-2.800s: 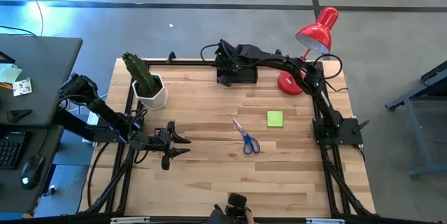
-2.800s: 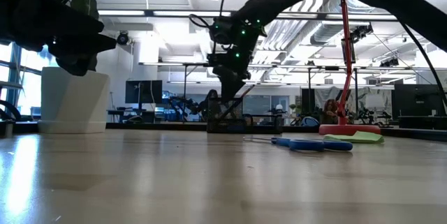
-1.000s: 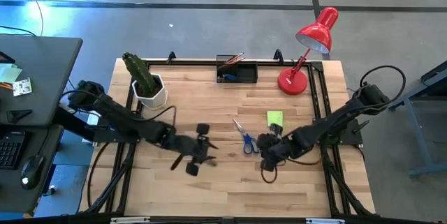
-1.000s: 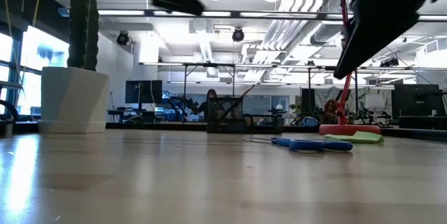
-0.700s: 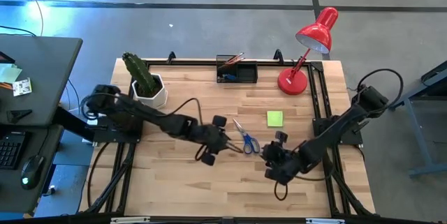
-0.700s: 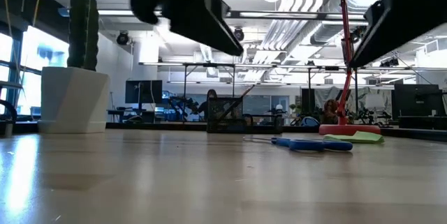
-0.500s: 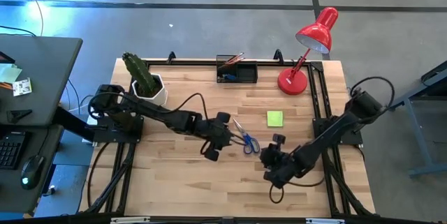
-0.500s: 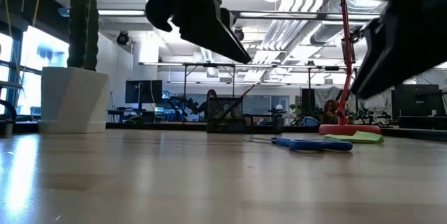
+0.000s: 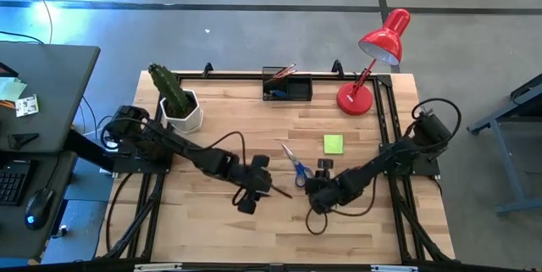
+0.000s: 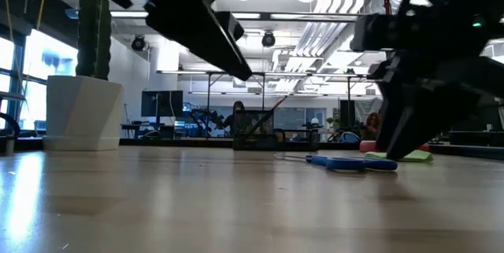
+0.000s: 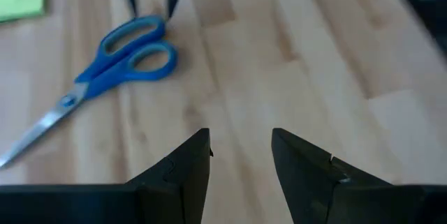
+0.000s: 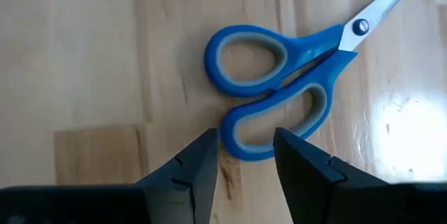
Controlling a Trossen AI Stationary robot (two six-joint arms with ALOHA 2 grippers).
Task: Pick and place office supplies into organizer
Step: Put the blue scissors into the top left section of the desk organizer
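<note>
The blue-handled scissors (image 9: pixel 297 169) lie flat on the table's middle, blades toward the far edge. The lime-green sticky pad (image 9: pixel 333 144) lies flat to their right. The black organizer (image 9: pixel 286 89) stands at the far edge with pencils leaning in it. My right gripper (image 12: pixel 242 144) is open just over the scissors' handle loops (image 12: pixel 269 91), its fingertips on either side of the nearer loop's end. My left gripper (image 11: pixel 241 140) is open and hovers left of the scissors (image 11: pixel 105 53), pointing toward them.
A red desk lamp (image 9: pixel 373 56) stands at the far right corner. A cactus in a white pot (image 9: pixel 179 102) stands at the far left. The two grippers (image 9: pixel 273 189) (image 9: pixel 310 189) are close together beside the scissors. Bare wood lies along the near edge.
My right gripper moved back from the organizer at the far edge and came over the scissors' handles. My left gripper reached right toward the scissors, then drew back a little toward the near edge. The scissors and the pad stayed put.
</note>
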